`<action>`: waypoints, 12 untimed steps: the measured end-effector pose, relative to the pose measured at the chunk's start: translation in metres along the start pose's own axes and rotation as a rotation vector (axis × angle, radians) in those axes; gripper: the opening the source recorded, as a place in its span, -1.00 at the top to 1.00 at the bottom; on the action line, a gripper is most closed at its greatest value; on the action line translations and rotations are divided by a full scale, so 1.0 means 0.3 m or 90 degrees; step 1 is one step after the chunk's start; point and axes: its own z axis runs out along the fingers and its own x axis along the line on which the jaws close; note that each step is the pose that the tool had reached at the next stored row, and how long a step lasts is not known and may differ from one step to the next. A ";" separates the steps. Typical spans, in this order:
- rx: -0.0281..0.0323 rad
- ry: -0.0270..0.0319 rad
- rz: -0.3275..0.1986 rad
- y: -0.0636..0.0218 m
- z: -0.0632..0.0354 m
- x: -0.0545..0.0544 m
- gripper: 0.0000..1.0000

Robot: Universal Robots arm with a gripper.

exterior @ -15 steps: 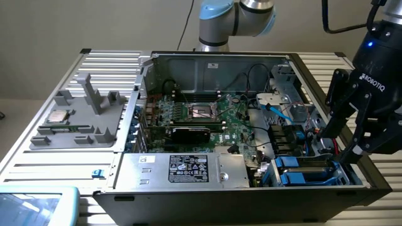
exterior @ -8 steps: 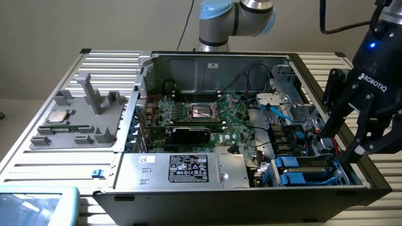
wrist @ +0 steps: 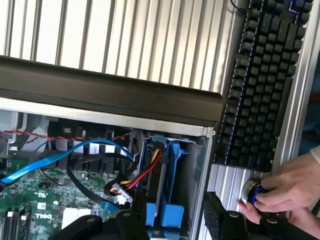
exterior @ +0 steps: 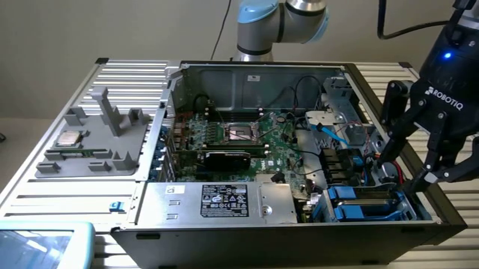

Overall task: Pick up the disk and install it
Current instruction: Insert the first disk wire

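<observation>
Finds the black two-fingered Robotiq pincer [exterior: 400, 175] at the right edge of the exterior view, released, fingers spread wide and gripping nothing. Hangs it just above the grey metal drive cage [wrist: 201, 170] in the lower right corner of the open black computer case [exterior: 299, 238], probably spread so as to clear the cage walls on either side. Lays that case on its side on the ribbed aluminium worktop [exterior: 45, 193], panel off, seemingly to open the green motherboard [exterior: 254, 140] and the bays to reach from above. Sets the flat silver-grey disk with bright blue plastic rails [exterior: 358, 212] down inside the cage, on edge, below and between the fingers, apart from them as far as can be told. Shows mostly the blue rails and end tabs; hides the metal body and any label behind the cage walls. Shows too, from the wrist, a person's hand [wrist: 280, 192] on a round blue-ringed knob [wrist: 254, 194] beside a black keyboard [wrist: 260, 85], likely steering the arm.
</observation>
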 end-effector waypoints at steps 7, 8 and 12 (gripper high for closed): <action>0.0081 0.0177 -0.056 0.000 0.000 0.000 -0.15; 0.0097 0.0176 -0.063 0.000 0.000 0.000 -0.15; 0.0128 0.0171 -0.065 0.000 0.000 -0.001 -0.15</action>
